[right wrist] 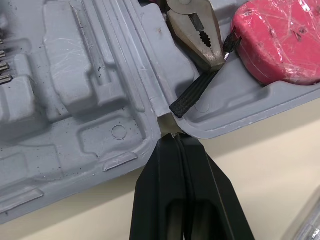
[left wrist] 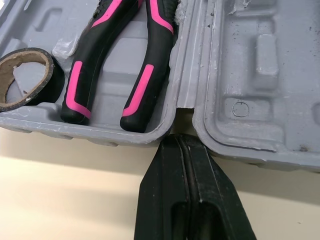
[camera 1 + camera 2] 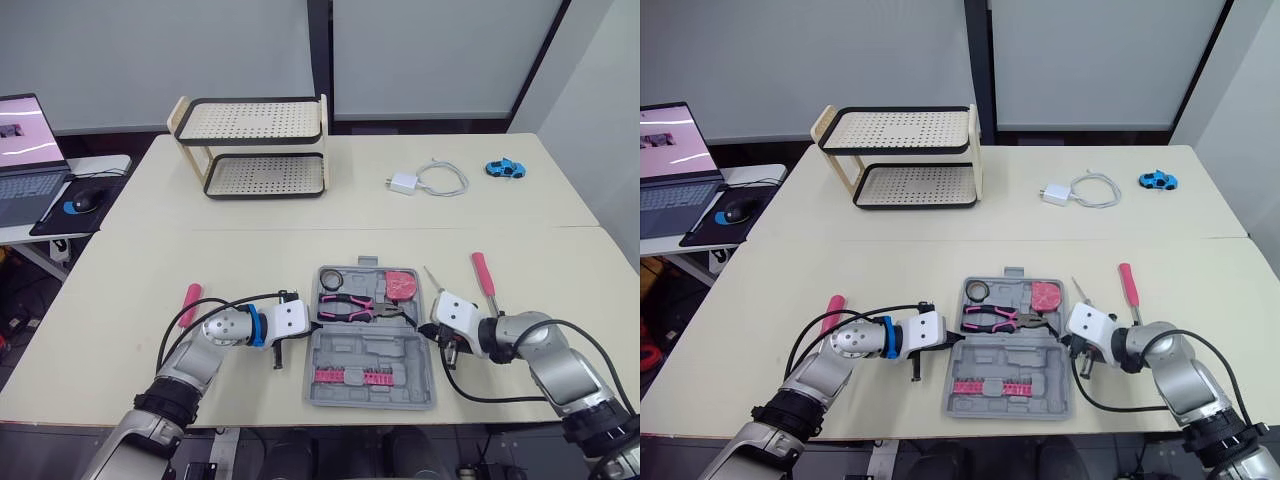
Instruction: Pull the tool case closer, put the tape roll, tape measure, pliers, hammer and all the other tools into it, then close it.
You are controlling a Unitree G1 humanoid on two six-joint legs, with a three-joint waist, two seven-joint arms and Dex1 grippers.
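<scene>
Flanking tool case (image 3: 395,352), left gripper (image 2: 183,142), right gripper (image 1: 175,137), fingers together

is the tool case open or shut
Open: the tool case lies spread flat, both halves facing up, pliers and tape roll visible inside.

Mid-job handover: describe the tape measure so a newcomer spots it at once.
Find the open grey tool case at the near edge of the cream table. In its far half, look at the right end, just past the pliers. The tape measure is the blocky pink lump, unlike the long black-and-pink pliers and the black tape roll ring.
</scene>
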